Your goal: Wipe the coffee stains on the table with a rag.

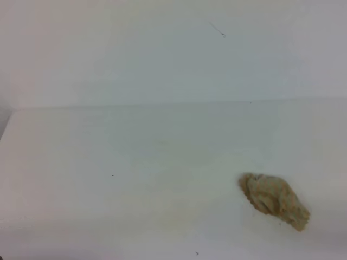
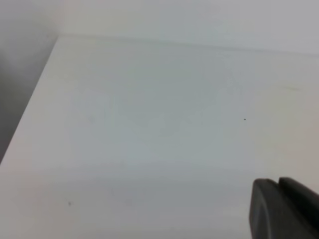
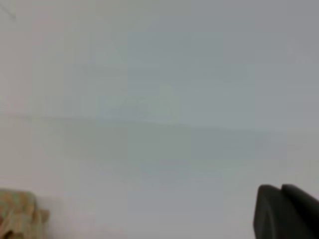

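Beige-tan fuzzy rag [image 1: 274, 200], nubbly and crumpled into a lump, sits on the plain white smooth table [image 1: 135, 173] at the right front of the high view, nothing touching it. We see its edge again at the bottom left of the right wrist view [image 3: 20, 214]. We can't make out any orange-brown coffee blotch; only a few tiny dark specks on the surface. Left gripper [image 2: 286, 209] shows as a dark corner at the lower right of its wrist view, right gripper [image 3: 286, 211] likewise; we can't tell whether either is spread or pressed together. White wall [image 1: 162, 49] behind carries a thin dark scratch [image 1: 217, 30].
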{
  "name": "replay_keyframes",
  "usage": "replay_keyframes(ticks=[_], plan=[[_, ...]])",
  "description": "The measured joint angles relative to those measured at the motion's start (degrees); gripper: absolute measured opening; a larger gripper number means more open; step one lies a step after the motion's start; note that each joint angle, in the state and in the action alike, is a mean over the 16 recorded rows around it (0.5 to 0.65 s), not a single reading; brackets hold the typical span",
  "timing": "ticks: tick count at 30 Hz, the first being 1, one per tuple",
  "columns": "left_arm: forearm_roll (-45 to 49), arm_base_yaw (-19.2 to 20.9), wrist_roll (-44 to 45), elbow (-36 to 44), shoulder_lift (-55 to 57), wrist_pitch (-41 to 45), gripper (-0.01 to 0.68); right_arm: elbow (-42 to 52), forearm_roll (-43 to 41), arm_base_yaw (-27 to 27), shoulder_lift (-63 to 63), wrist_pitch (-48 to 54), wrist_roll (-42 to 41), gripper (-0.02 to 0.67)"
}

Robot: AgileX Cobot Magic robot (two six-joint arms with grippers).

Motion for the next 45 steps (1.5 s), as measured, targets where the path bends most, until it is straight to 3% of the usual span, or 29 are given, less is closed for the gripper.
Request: replay_keyframes(ticks=[13,45], plan=[[0.0,-0.02,0.0,0.0,0.59,0.0,0.001,4.92,5.62,-0.65,-0.82,8.01,0.64,0.0],[0.0,-0.03,0.0,0.0,1.28,0.0,0.001,4.91,5.63,-0.69,-0.74,8.1,0.64,-0.003]])
